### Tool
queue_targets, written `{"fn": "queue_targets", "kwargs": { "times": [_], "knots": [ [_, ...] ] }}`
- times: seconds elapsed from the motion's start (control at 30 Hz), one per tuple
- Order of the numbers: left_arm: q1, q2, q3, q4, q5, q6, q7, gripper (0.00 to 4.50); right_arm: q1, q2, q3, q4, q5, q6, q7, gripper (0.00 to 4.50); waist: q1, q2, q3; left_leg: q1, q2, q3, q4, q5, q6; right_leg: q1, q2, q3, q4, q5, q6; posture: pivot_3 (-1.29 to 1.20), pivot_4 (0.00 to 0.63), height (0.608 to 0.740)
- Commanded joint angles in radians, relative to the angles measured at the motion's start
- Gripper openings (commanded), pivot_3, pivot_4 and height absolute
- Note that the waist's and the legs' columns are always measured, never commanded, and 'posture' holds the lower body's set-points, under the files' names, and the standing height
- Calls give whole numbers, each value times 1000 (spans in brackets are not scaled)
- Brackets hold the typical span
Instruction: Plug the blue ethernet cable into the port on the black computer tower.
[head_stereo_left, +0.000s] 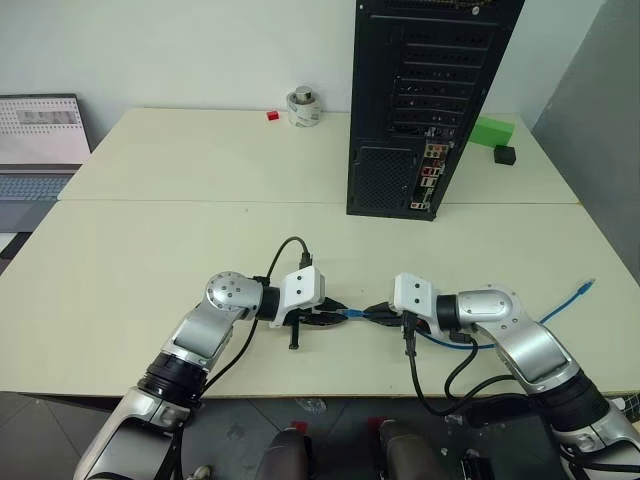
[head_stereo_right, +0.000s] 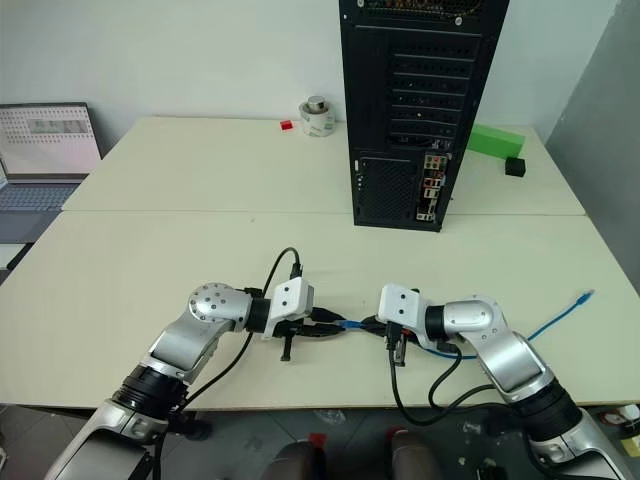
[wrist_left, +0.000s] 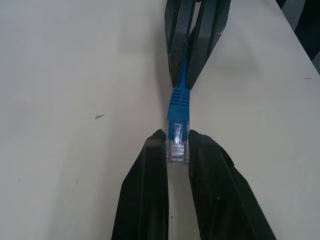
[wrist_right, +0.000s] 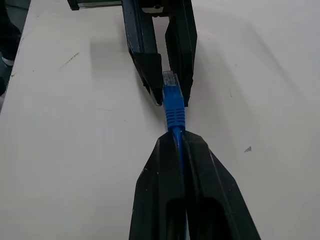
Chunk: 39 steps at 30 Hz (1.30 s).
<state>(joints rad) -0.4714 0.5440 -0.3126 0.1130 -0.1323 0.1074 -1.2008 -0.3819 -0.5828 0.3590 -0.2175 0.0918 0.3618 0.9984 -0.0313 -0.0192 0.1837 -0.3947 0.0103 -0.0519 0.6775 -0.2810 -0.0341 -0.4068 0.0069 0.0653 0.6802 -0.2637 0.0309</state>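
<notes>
Cable (head_stereo_left: 352, 314) spans both grippers' fingers (wrist_left: 150, 185); tower (head_stereo_left: 425, 100) stands behind.

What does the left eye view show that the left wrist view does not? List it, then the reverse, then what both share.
Left eye view alone: the black computer tower with its connector strip, a tape roll, a green block, a laptop, and the cable's far plug.

Left wrist view alone: the clear plug pinched between the left tool's fingers.

Both: the blue ethernet cable, the left tool and right tool shut on it, and the table.
</notes>
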Motion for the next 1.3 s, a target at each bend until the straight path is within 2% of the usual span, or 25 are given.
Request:
{"fn": "queue_targets", "kwargs": {
  "times": [0.03,0.07,0.17,0.3,0.37,0.4,0.53,0.6,0.73,0.97,1.3],
  "knots": [
    [-3,-9,23,-4,-4,-36,17,306,-18,-7,5,-44,23,8,37,508,0,0,0,0,0,0,0,0,0,0,0,0,0,0,0,0,150,740],
    [-3,-10,24,-3,-6,-41,17,306,-18,-9,4,-43,22,6,40,593,0,0,0,0,0,0,0,0,0,0,0,0,0,0,0,0,150,740],
    [-2,-13,29,8,4,-95,34,306,-25,-17,-10,-41,27,4,47,1398,0,0,0,0,0,0,0,0,0,0,0,0,0,0,0,0,150,740],
    [22,-20,48,19,8,-241,65,298,-38,-27,-90,-58,90,38,51,2477,1,0,0,0,0,0,0,0,0,0,0,0,0,0,0,0,150,740],
    [25,-23,57,43,44,-364,108,298,-31,-21,-142,-80,151,94,37,3106,2,0,0,0,0,0,0,0,0,0,-1,0,0,0,0,0,150,740],
    [24,-25,62,63,74,-442,140,298,-24,-18,-169,-95,189,137,32,3246,2,0,0,0,0,-1,0,0,0,0,-1,0,0,0,0,0,150,740],
    [8,-24,77,167,212,-781,293,298,4,-1,-246,-154,306,275,-11,3286,3,0,0,0,0,-1,0,0,0,0,-1,0,0,0,0,0,150,740],
    [-16,-18,99,238,336,-992,428,298,11,19,-280,-184,360,349,-50,3286,3,0,0,0,0,-1,0,0,0,0,-4,0,0,0,0,0,150,740],
    [-55,-10,134,332,508,-1209,625,298,3,68,-301,-214,407,422,-133,3286,3,0,0,0,-1,-1,0,0,0,0,-6,0,0,0,0,0,150,740],
    [-82,-2,149,383,718,-1335,852,298,-31,131,-292,-220,461,493,-216,3286,2,0,0,0,-1,-1,0,0,0,0,-6,-1,0,0,0,0,150,740],
    [-97,19,133,375,834,-1324,1032,298,-59,169,-268,-184,500,527,-249,3286,2,0,0,-1,-2,-1,0,0,0,0,-6,-3,0,0,0,0,150,740]
  ]
}}
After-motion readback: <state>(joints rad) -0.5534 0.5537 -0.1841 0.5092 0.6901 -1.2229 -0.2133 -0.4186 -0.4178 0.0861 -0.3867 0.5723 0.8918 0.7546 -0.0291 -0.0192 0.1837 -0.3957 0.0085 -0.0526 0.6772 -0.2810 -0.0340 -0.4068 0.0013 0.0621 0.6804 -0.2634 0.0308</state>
